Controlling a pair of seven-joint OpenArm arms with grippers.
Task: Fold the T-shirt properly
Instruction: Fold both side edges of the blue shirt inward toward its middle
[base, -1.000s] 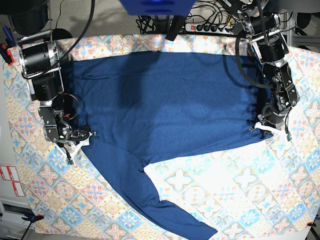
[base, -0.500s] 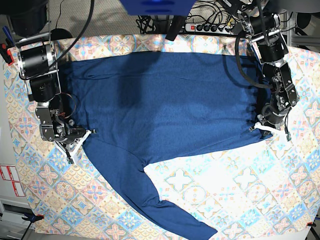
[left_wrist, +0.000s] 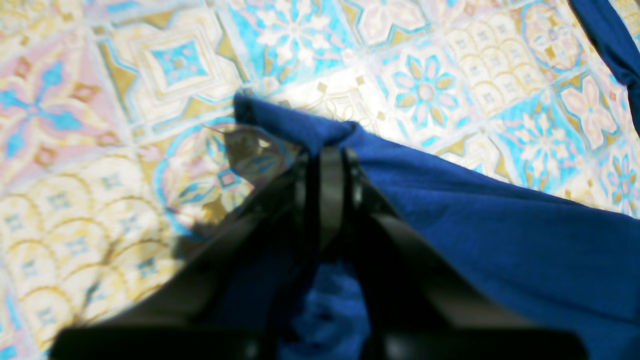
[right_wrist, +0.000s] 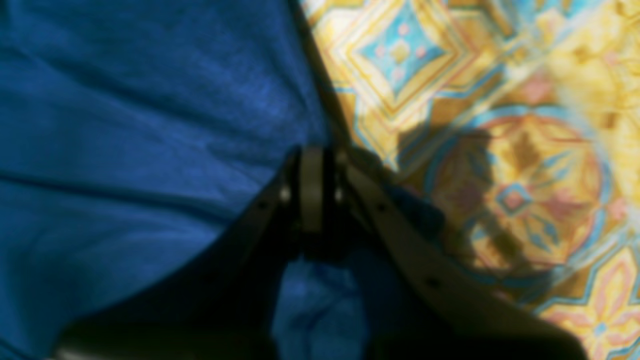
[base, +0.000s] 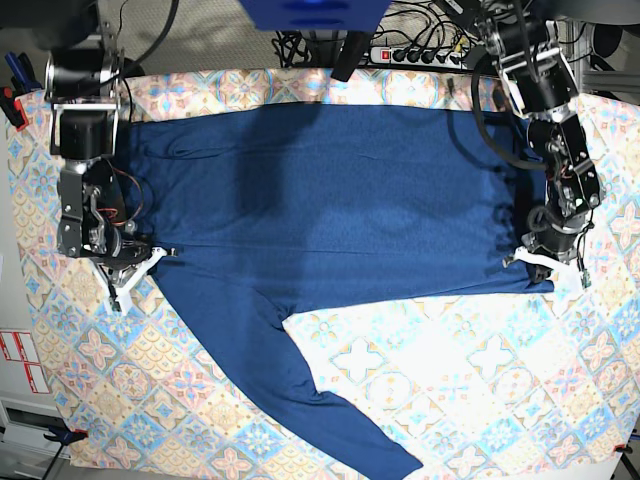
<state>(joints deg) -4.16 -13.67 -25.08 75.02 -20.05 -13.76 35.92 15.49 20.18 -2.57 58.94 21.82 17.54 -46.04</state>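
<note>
T-shirt (base: 330, 200) lies partly folded across the patterned tablecloth (base: 480, 400), stretched between the left gripper (left_wrist: 324, 155), pinching the fabric's corner, and the right gripper (right_wrist: 311, 170), clamped on its edge, so the next fold seems under way.

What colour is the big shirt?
Dark navy blue, plain, no print: the T-shirt shows best in the base view.

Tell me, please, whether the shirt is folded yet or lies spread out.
Partly folded: the shirt lies across the tablecloth, one sleeve trailing toward the near edge. A fold shows along the far side.
</note>
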